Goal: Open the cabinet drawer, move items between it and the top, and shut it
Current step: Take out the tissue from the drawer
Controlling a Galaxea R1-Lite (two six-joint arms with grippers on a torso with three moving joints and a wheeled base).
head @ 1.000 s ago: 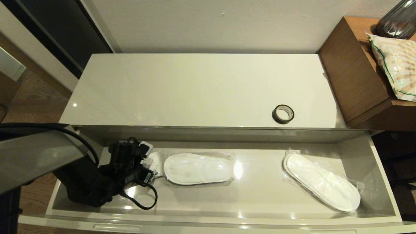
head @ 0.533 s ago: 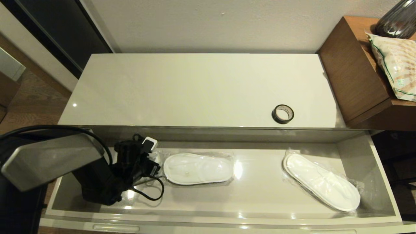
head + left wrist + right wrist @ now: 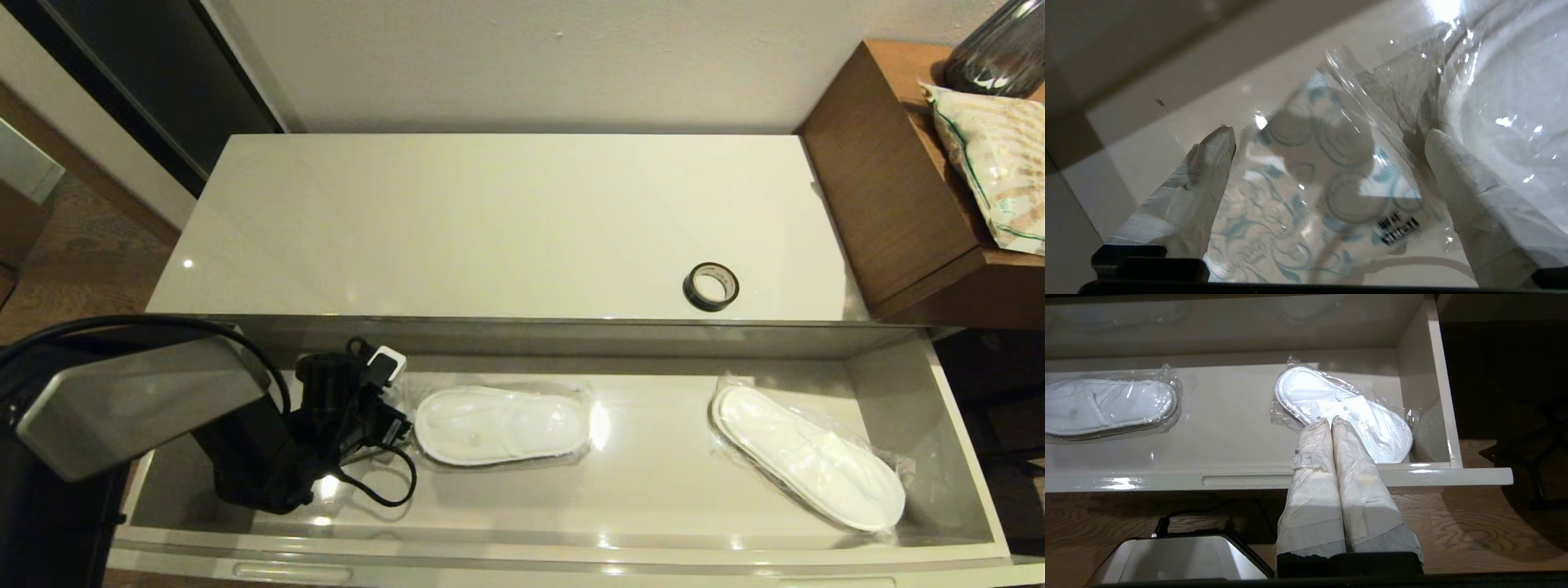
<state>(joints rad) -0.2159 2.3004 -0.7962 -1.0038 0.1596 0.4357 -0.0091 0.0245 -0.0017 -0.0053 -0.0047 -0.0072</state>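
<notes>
At the left end of the open cabinet drawer (image 3: pixel 653 498) the left gripper (image 3: pixel 384 400) reaches down, and the head view shows only its black body and cable. In the left wrist view its two taped fingers (image 3: pixel 1204 179) stand wide apart on either side of the one tissue pack (image 3: pixel 1310 183), which lies on the drawer floor between them, ungripped; its blue print shows through a glare, and its far edge runs under the clear wrap of a slipper. From the head camera the pack is hidden behind the gripper. A second ago a strip of it showed beside the gripper, which has since shifted toward the slippers and spread its jaws wider.

Two wrapped white slippers lie in the drawer: one (image 3: pixel 500 425) just right of the left gripper, the other (image 3: pixel 808 467) angled near the right end. One black tape roll (image 3: pixel 710 286) sits on the top (image 3: pixel 490 220), near its front edge toward the right corner, unmoved. Of the drawer's front pulls, one (image 3: pixel 291 572) shows at the left and another, partly cut off, at the right.

The right gripper (image 3: pixel 1329 421) hangs in front of the drawer's right end, jaws pressed together, empty.
</notes>
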